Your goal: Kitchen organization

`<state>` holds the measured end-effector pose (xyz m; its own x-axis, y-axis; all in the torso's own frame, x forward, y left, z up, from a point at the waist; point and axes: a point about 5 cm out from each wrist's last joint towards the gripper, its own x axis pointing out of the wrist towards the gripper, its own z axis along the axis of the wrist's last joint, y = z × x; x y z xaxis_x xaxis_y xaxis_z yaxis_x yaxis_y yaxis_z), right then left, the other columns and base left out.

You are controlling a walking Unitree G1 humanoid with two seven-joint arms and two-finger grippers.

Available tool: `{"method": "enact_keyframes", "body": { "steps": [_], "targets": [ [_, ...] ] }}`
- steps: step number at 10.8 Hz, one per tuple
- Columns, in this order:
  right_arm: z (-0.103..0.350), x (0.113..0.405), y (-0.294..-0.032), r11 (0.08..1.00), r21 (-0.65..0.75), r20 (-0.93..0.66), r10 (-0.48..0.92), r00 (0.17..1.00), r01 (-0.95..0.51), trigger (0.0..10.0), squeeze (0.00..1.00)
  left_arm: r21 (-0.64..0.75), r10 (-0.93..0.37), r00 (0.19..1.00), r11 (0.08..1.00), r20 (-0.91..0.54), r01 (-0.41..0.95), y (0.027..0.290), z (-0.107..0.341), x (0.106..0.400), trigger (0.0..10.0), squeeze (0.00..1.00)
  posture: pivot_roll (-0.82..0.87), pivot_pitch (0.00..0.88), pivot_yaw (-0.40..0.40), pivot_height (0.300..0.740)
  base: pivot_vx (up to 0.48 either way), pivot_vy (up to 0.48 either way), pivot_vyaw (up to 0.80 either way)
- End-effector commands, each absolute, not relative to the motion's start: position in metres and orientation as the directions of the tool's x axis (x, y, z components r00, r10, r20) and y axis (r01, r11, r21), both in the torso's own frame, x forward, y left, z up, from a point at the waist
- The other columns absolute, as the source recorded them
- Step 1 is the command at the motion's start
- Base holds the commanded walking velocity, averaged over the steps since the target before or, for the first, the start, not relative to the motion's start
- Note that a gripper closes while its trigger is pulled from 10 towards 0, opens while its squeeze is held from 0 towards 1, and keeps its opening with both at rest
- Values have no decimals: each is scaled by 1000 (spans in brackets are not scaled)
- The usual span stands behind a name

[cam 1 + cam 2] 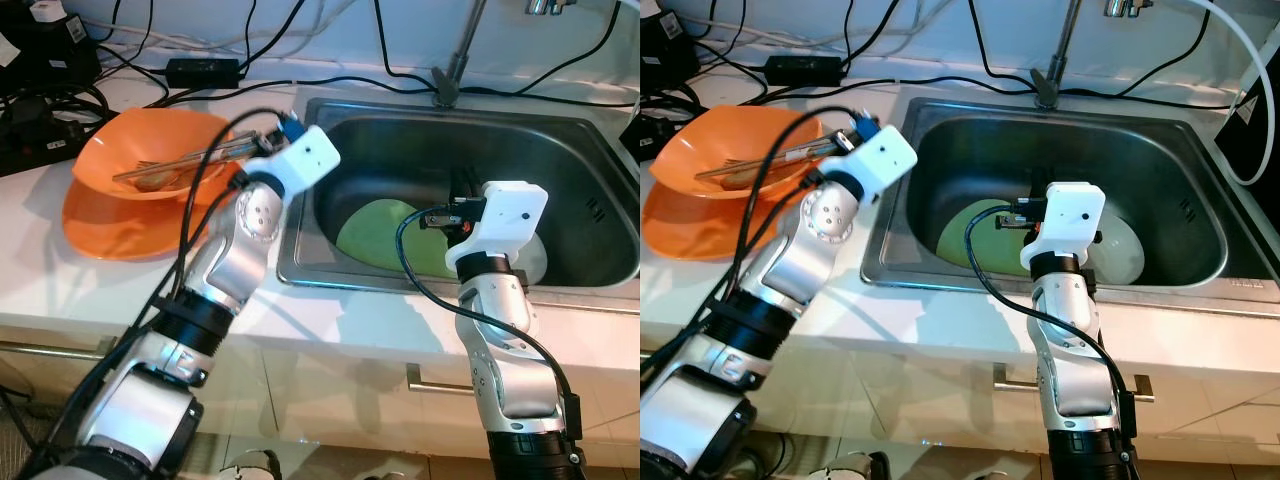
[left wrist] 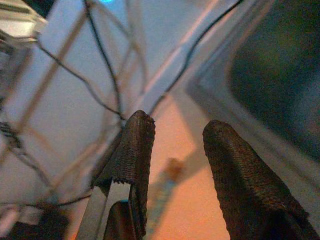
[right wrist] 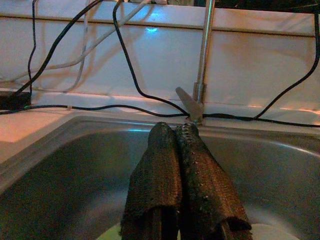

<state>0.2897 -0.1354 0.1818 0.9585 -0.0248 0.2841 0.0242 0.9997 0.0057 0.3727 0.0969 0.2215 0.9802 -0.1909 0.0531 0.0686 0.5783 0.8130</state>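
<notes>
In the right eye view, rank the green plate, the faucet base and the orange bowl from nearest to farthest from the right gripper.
Measured from the right gripper, held over the sink:
1. Green plate, lying in the basin just below and to the gripper's left.
2. Faucet base, on the back rim of the sink.
3. Orange bowl, out on the counter to the far left, near the left gripper.

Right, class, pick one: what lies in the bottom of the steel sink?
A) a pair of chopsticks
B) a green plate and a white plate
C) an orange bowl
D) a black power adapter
B: a green plate and a white plate lie side by side on the floor of the sink, partly hidden by the right gripper.
</notes>
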Motion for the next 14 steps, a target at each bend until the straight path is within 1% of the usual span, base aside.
{"method": "enact_keyframes", "body": {
  "steps": [1,5,6,7,8,10,14],
  "targets": [
    [182,289,-137,999,-4,292,-34,956,37,10000,0,831,-181,979,556,89,27,96,229,374,10000,0,64,77,-16,740,0,0,0],
    [182,289,-137,999,-3,291,-33,956,35,10000,0,854,-164,985,520,63,32,100,225,375,10000,0,62,77,-16,740,0,0,0],
    [182,289,-137,999,-4,290,-33,956,35,10000,0,854,-168,984,519,51,44,99,223,375,5451,0,63,78,-17,740,0,0,0],
    [182,289,-137,999,-4,290,-32,957,35,10000,0,856,-169,985,513,40,54,99,222,375,3961,0,64,78,-18,740,0,0,0],
    [181,289,-137,999,-5,289,-30,957,33,10000,0,859,-169,985,509,29,63,99,220,375,0,0,65,77,-18,740,0,0,0],
    [181,289,-137,999,-5,289,-31,957,33,10000,0,860,-170,985,507,29,62,99,220,376,0,0,63,75,-18,740,0,0,0],
    [181,289,-137,999,-4,287,-31,957,34,10000,0,884,-158,987,465,41,38,101,225,376,0,0,62,76,-17,740,0,0,0]
  ]
}}
